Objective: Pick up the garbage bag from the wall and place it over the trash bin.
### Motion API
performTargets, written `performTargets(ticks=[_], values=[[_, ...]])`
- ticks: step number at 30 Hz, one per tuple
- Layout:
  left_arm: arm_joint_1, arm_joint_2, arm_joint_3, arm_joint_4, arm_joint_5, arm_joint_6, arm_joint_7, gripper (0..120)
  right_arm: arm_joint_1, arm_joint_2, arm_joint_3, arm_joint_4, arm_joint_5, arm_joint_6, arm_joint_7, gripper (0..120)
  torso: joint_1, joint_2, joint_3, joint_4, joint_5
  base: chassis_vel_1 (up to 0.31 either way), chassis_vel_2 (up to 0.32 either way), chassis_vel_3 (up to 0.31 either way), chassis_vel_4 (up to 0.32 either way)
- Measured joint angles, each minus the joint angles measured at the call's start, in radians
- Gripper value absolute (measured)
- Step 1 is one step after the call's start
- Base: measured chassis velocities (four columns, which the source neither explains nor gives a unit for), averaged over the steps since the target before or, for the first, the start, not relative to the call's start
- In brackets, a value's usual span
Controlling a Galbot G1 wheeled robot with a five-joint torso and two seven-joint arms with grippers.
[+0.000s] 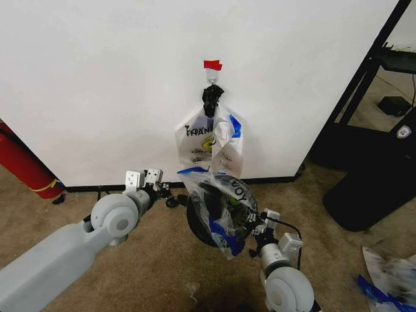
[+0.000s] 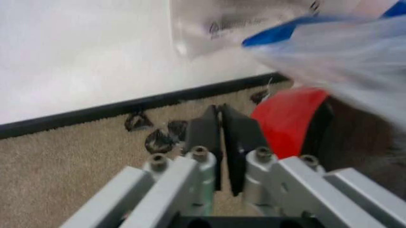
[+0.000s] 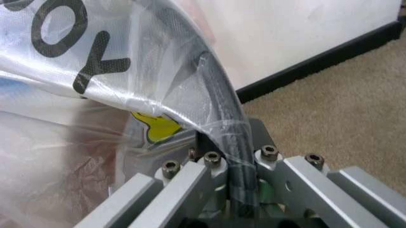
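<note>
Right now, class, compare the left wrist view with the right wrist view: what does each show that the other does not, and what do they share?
Left wrist view alone: the left end effector, fingers closed and empty, above carpet with small dark scraps by the baseboard, and the trash bin with its red base band.

Right wrist view alone: the right end effector clamped on the garbage bag's plastic, plus black lettering and a yellow print patch.

Both share: the garbage bag, the wall, black baseboard and brown carpet.
</note>
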Motion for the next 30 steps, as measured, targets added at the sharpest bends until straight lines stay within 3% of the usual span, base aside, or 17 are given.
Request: performTargets(ticks=[5,8,11,19,26,30], values=[[0.126,0.001,-0.095,-0.169,0.048,-0.027,-0.031,27,0.013,0.026,0.01,-0.017,0.0,-0.001,0.041,0,0.0,0.0,0.0,0.0002,0.0,0.0,0.0,0.0,0.0],[0.157,-0.001,-0.096,-0.223,0.049,-0.031,-0.037,34,0.016,0.035,0.014,-0.021,-0.007,0.001,0.051,0,0.0,0.0,0.0,0.0003,0.0004,0.0,0.0,0.0,0.0],[0.186,-0.028,-0.06,-0.308,-0.006,-0.025,-0.066,49,0.016,0.051,0.023,-0.026,-0.054,0.012,0.061,0,0.0,0.0,0.0,-0.0002,0.0001,0.0,0.0,0.0,0.0],[0.168,-0.078,0.058,-0.31,-0.053,-0.006,-0.077,77,0.002,0.066,0.025,-0.023,-0.111,0.018,0.062,0,0.0,0.0,0.0,-0.0001,0.0,0.0,0.0,0.0,0.0],[0.149,-0.102,0.136,-0.28,-0.044,0.027,-0.069,55,-0.015,0.086,0.023,-0.019,-0.132,0.019,0.059,0,0.0,0.0,0.0,0.0,0.0001,0.0,0.0,0.0,0.0],[0.148,-0.105,0.159,-0.267,-0.033,0.035,-0.068,50,-0.015,0.089,0.021,-0.018,-0.135,0.019,0.058,0,0.0,0.0,0.0,0.0002,0.0001,0.0,0.0,0.0,0.0]])
